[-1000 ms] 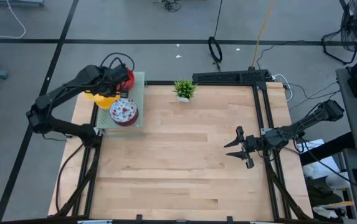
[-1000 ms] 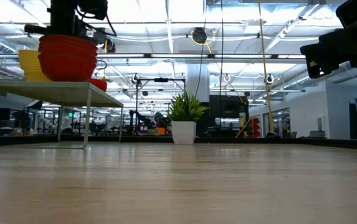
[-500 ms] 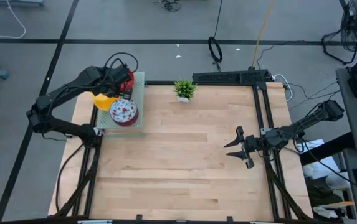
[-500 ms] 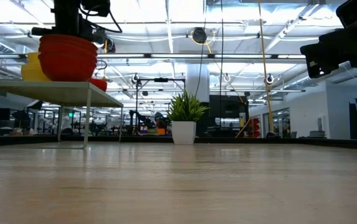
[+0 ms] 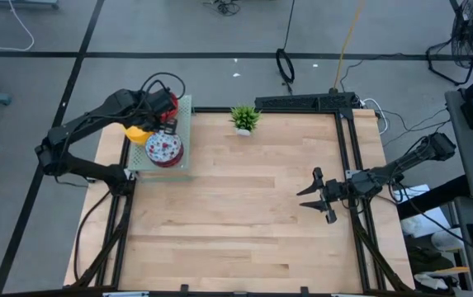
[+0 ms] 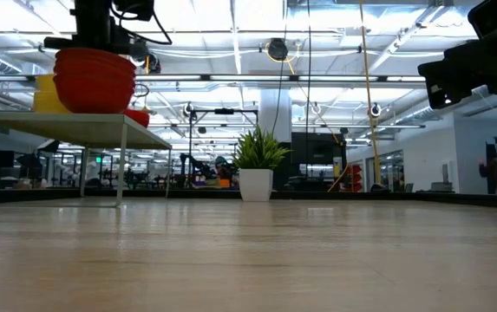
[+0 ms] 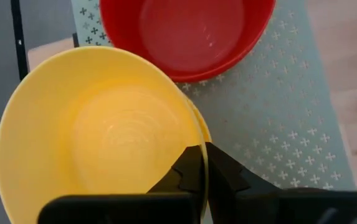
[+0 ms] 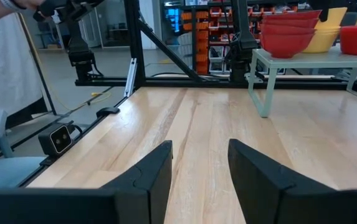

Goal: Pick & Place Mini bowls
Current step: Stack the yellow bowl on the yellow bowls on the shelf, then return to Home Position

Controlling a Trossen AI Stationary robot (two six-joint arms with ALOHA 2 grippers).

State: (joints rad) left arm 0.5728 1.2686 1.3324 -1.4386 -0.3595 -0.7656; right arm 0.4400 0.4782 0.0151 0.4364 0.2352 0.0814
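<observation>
A small raised shelf (image 5: 182,132) stands at the table's far left corner and carries the mini bowls. On it are a plain yellow bowl (image 5: 137,133) (image 7: 97,137), a red bowl (image 5: 168,106) (image 7: 187,28) and a white floral bowl on top of a red stack (image 5: 163,148) (image 6: 94,80). My left gripper (image 5: 150,124) (image 7: 204,177) is over the shelf, shut on the yellow bowl. A second yellow rim (image 7: 202,124) shows just under that bowl. My right gripper (image 5: 312,196) (image 8: 200,162) hangs open over the table's right side, far from the bowls. My left gripper pinches the yellow bowl's rim (image 7: 204,158) between its two fingers, one finger (image 7: 187,174) inside the bowl and the other (image 7: 228,177) outside. The fingers come from above, pointing down. Whether the bowl is clear of the shelf, I cannot tell.
A small green potted plant (image 5: 244,117) (image 6: 257,165) stands at the table's far edge, right of the shelf. Bare wooden tabletop (image 5: 236,223) stretches between the shelf and my right gripper. A black frame (image 5: 347,140) runs along the table's right and far sides.
My left gripper has shifted a little toward the table's right, and the yellow bowl has moved with it, closer to the red stack. The right arm has kept still.
</observation>
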